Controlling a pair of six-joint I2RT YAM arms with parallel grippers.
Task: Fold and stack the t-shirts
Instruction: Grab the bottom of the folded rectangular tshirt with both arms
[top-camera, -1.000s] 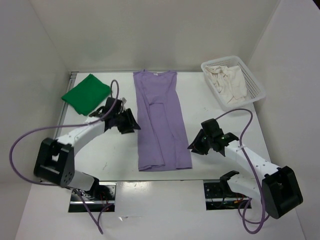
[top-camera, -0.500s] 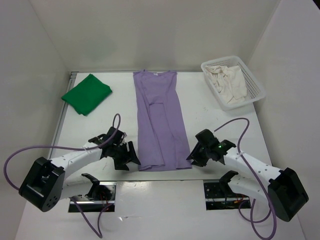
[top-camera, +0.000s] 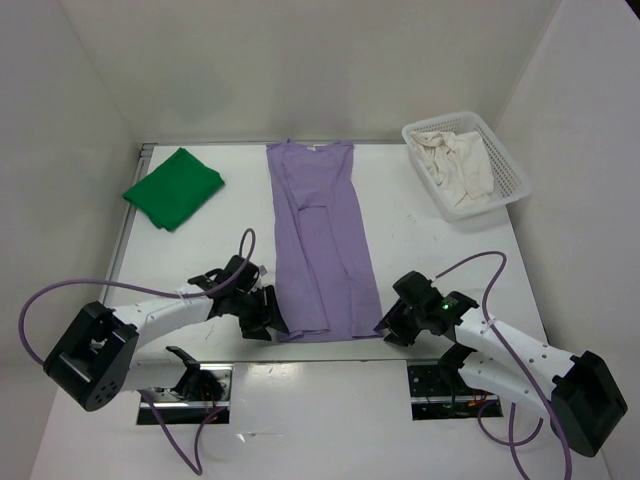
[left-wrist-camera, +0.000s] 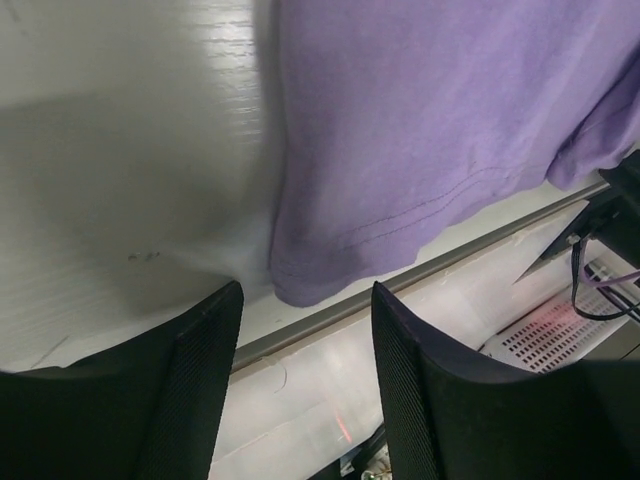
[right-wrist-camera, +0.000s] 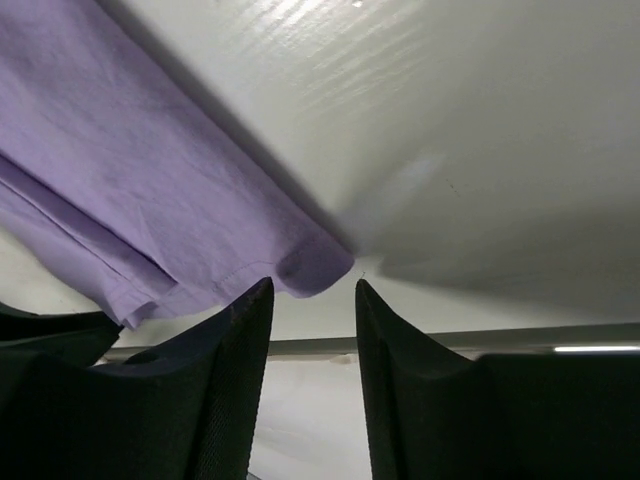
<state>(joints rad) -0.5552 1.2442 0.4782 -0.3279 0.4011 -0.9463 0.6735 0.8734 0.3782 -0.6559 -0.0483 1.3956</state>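
**Two open grippers at the lavender hem: the grasp is the weak point**

The lavender shirt (top-camera: 320, 240) lies lengthwise down the middle of the table (top-camera: 440, 260), sides folded in and hem toward the arms. The green shirt (top-camera: 172, 187) sits folded at the far left. The cream shirt (top-camera: 455, 165) is crumpled in the basket (top-camera: 515, 180).

The left gripper (top-camera: 264, 317) and right gripper (top-camera: 392, 325) each hang at a near hem corner. Their jaws are apart and hold nothing.

The main risk is a poor pinch. A jaw could close short of the corner, or catch only the top layer. If one side grips and the other misses, the lift would skew the fold. The hem also lies near the table's edge, so a nudge could push it over.

The wrist views cut off the finger bases. They do not show how many layers the corners hold, and the fingertips possibly touch the table.
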